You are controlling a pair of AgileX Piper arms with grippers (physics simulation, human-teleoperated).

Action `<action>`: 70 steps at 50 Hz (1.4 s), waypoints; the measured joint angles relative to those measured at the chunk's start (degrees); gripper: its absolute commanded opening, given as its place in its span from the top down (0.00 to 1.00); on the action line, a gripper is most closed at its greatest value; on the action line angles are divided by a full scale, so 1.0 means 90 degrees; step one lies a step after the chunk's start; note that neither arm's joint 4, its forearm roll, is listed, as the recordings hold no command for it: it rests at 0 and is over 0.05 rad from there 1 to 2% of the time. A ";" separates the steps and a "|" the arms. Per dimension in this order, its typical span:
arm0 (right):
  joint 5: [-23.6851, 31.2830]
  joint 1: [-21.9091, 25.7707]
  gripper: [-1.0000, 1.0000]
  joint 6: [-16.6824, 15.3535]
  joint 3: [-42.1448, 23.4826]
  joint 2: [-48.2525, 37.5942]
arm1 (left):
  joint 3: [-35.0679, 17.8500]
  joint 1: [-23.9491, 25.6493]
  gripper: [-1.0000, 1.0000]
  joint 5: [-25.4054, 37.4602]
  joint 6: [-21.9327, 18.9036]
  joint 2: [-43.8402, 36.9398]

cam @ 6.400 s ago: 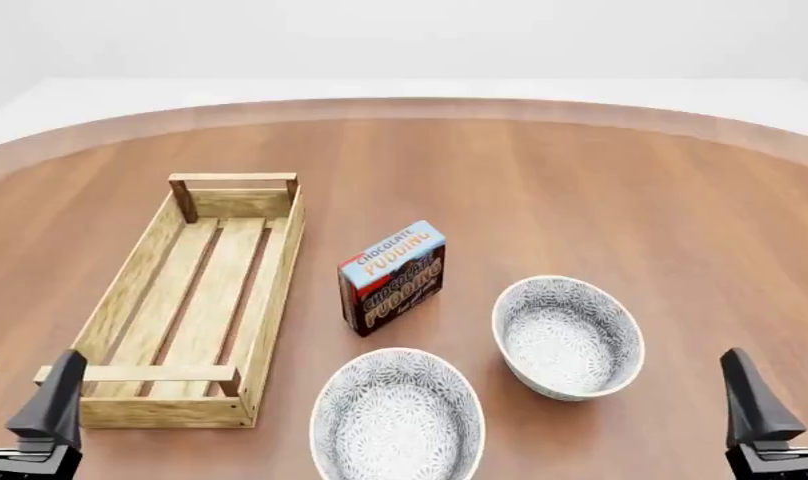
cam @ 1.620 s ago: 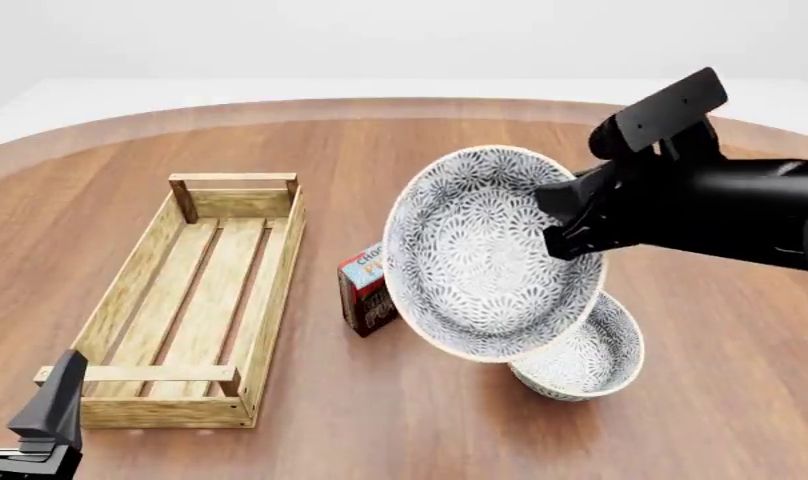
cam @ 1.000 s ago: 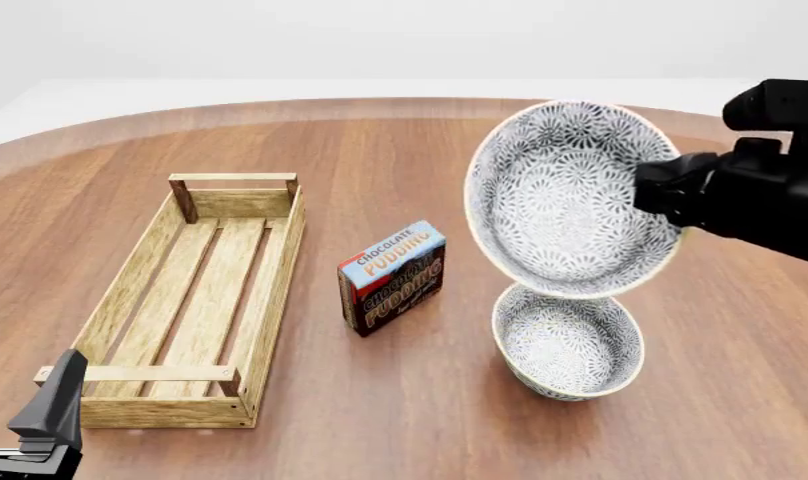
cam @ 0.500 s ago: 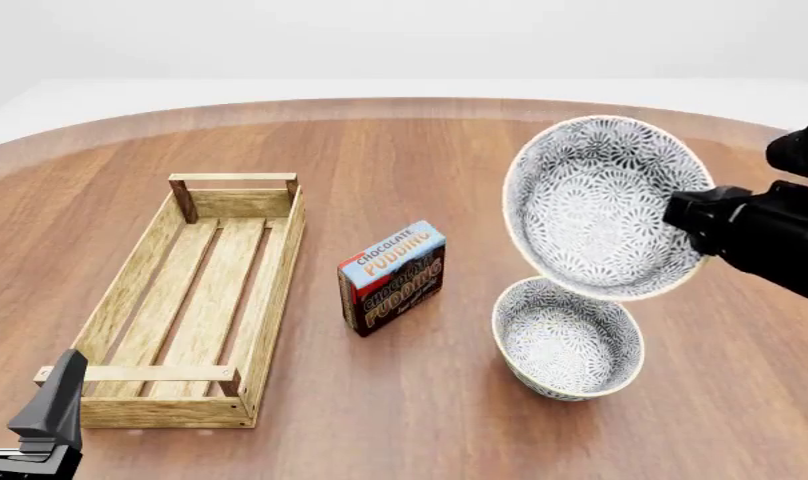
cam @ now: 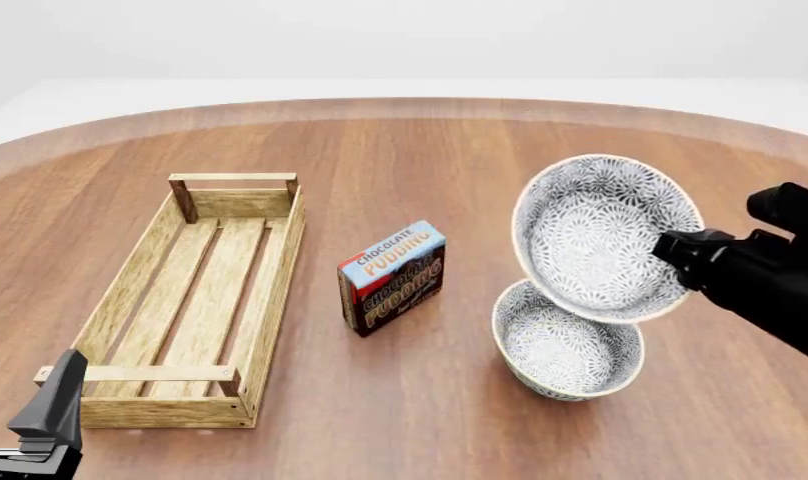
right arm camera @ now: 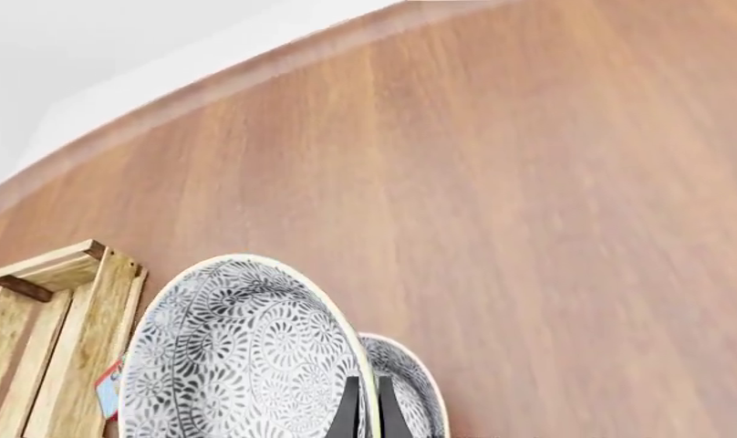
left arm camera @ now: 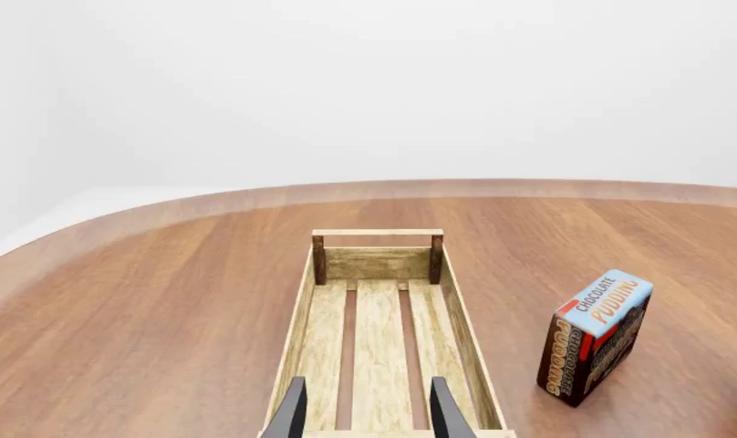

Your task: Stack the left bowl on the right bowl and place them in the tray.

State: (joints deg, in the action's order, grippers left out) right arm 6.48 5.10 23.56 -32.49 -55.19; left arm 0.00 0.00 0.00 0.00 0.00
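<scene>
My right gripper [cam: 674,250] is shut on the rim of a patterned grey-white bowl [cam: 598,235] and holds it tilted, just above the second bowl [cam: 567,348], which stands on the table. The held bowl's lower edge overlaps the standing bowl's far rim. In the right wrist view the fingers [right arm camera: 350,409] clamp the held bowl's [right arm camera: 229,351] rim, with the other bowl [right arm camera: 411,394] behind it. The wooden slat tray [cam: 276,290] lies at the left, with nothing in it. My left gripper [cam: 20,398] is open and low at the tray's near end [left arm camera: 366,415].
A chocolate pudding box [cam: 392,277] stands upright between the tray and the bowls; it also shows in the left wrist view [left arm camera: 594,338] beside the tray [left arm camera: 298,328]. The round wooden table's far edge [cam: 404,105] curves across the back.
</scene>
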 measured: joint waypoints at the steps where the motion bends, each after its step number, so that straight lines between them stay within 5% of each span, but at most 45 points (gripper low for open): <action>1: -0.0043 -0.0004 1.00 0.0014 0.0038 -0.0014 | 0.0000 0.0000 0.00 0.0000 0.0000 0.0000; 40: -0.1541 0.0032 1.00 0.0456 0.1284 -0.0544 | 0.0000 0.0000 0.00 0.0000 0.0000 0.0000; 70: -0.2477 0.0065 1.00 0.0460 0.1707 -0.1238 | 0.0000 0.0000 0.00 0.0000 0.0000 0.0000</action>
State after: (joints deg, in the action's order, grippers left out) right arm -15.81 5.68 27.70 -17.13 -66.34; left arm 0.00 0.00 0.00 0.00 0.00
